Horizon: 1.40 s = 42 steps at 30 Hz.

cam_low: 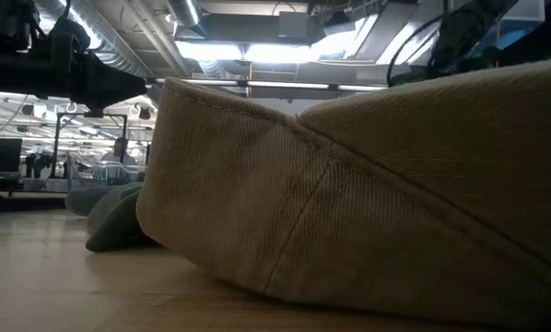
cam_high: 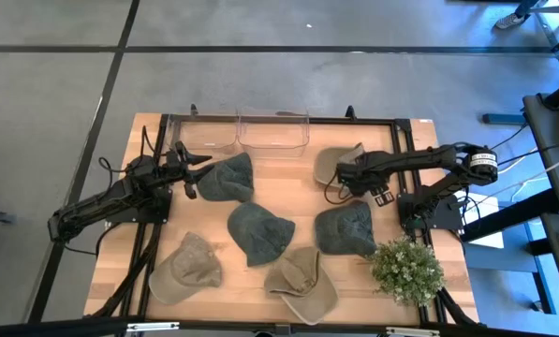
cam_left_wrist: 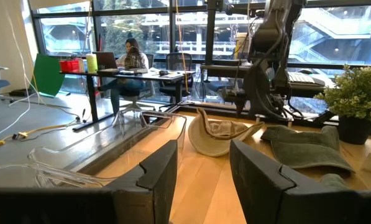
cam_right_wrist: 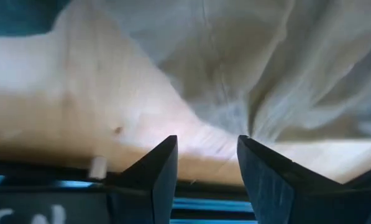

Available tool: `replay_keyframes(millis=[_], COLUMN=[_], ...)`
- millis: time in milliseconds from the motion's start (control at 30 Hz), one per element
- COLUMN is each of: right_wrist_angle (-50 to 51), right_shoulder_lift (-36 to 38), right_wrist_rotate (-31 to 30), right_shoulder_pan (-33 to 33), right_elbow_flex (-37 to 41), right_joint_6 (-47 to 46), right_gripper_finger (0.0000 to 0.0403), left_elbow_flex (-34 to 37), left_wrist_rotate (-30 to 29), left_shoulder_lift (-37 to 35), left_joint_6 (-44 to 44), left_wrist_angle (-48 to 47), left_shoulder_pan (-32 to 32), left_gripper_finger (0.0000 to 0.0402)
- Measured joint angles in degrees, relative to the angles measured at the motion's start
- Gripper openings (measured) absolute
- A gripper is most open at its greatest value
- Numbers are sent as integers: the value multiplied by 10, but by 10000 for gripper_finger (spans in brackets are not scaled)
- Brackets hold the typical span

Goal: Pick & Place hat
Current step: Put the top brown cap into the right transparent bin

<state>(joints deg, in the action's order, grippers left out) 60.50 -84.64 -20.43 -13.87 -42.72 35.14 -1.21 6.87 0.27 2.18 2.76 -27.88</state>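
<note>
Nearest you along the table's [cam_high: 120, 290] front edge lie two khaki caps, one toward the left [cam_high: 185, 270] and one at the middle [cam_high: 302, 283], with a small potted plant [cam_high: 406, 270] at the front right corner. Behind them sit two dark green caps, one at the table's centre [cam_high: 258, 231] and one right of centre [cam_high: 346, 227]. Farther back, a third green cap [cam_high: 227, 178] lies just beside the left gripper [cam_high: 187, 171], which hovers level over the wood with its fingers [cam_left_wrist: 157, 171] parted and nothing between them.

Your working hat is the beige cap [cam_high: 335, 161] near the back edge, right of the clear plastic bin [cam_high: 273, 131]. The right gripper [cam_high: 345, 176] is down at its front rim; its wrist view shows the fingers [cam_right_wrist: 153, 169] spread to a moderate gap with pale fabric just ahead of them, not yet pinched.

Expect the hat to be light, soft and floppy: the crown will likely fold and sag when lifted. The brim is probably the stiffest part, so take hold there or at the seam where brim meets crown, and close fully, since thin cloth can slip out. Keep it high enough to clear the bin wall.
</note>
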Motion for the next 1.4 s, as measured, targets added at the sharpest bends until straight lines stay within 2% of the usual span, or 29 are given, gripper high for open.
replay_keyframes(millis=[233, 433, 700, 867, 1067, 1167, 1300, 1400], right_wrist_angle=[-100, -140, -175, -182, -192, -195, -173, -142], right_shoulder_lift=[0, 0, 2, 1, 1, 0, -1, -1], right_wrist_rotate=[-85, -85, -95, -96, -94, -100, -102, -41], right_shoulder_pan=[0, 0, 3, 3, 3, 3, 3, 4], right_elbow_flex=[53, 96, 119, 117, 117, 117, 89, 52], right_joint_6=[95, 174, 177, 176, 174, 146, 20, -46], right_gripper_finger=[167, 167, 163, 126, 51, 14, 13, 9], left_elbow_flex=[0, 0, 0, 0, 0, 0, 0, 0], left_wrist_rotate=[0, 0, 0, 0, -12, -27, -29, -29], left_shoulder_lift=[0, 0, 0, 0, 0, 0, 0, 0], left_joint_6=[0, 0, 0, 0, 0, 0, 0, 0], left_wrist_angle=[0, 0, 0, 0, 0, 0, 0, 0], left_shoulder_pan=[0, 0, 0, 0, 0, 0, 0, 0], left_gripper_finger=[143, 143, 143, 143, 143, 143, 143, 143])
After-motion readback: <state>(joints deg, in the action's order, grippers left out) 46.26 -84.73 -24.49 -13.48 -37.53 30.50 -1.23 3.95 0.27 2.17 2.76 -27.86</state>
